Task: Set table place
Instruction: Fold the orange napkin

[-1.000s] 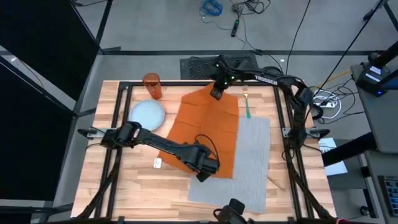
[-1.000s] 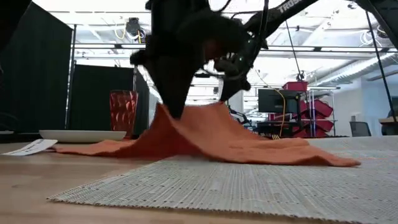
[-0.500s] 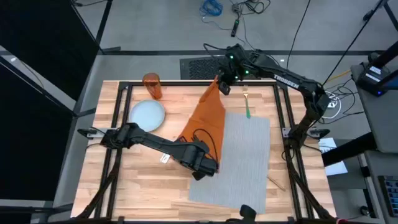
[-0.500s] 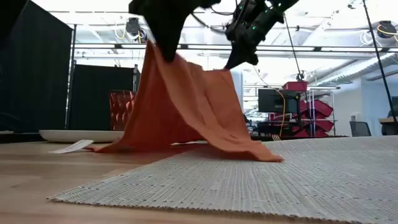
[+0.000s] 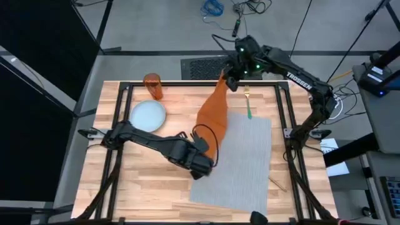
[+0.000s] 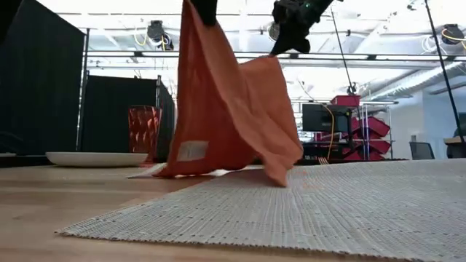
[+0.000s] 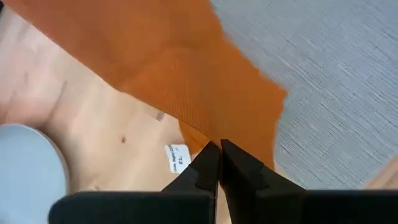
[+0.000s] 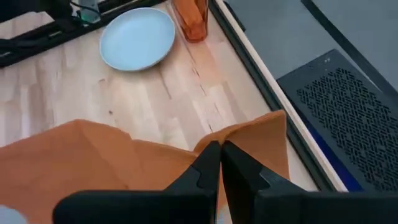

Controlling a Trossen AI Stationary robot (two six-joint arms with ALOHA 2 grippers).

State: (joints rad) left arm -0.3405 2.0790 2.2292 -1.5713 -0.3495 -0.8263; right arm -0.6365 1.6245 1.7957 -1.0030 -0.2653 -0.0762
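The orange napkin [image 5: 212, 115] hangs in a drape between my two grippers over the table [image 5: 137, 175]. Its lower edge [image 6: 191, 172] reaches the wood beside the grey placemat [image 5: 244, 162], and one corner [image 6: 279, 175] droops onto the mat. My left gripper [image 5: 202, 161] is shut on the napkin's near end, and my right gripper [image 5: 232, 81] is shut on its far end. The pale-blue plate [image 5: 148, 115] and the orange tumbler [image 5: 152, 86] stand at the far left. A green-handled fork [image 5: 248, 105] lies by the placemat's far edge. My left gripper pinches an edge of the napkin [image 7: 200, 138] between its two shut fingers, high above the table. The cloth hangs below the fingers, with its white label [image 7: 177, 156] showing. My right gripper pinches a raised fold at the napkin's far edge [image 8: 214, 138] between its two shut fingers, coming from above. The cloth falls away slack on both sides of the fingers.
A gold piece of cutlery [image 5: 278, 183] lies on the wood right of the placemat. The black frame rails [image 5: 119, 144] run along both sides of the table. A black box [image 8: 348, 106] sits just beyond the far edge.
Both grippers have risen with the napkin, and the right one has also gone toward the table's far right. The napkin, which lay spread on the table and placemat, now hangs gathered and narrow; only its lower edge stays down.
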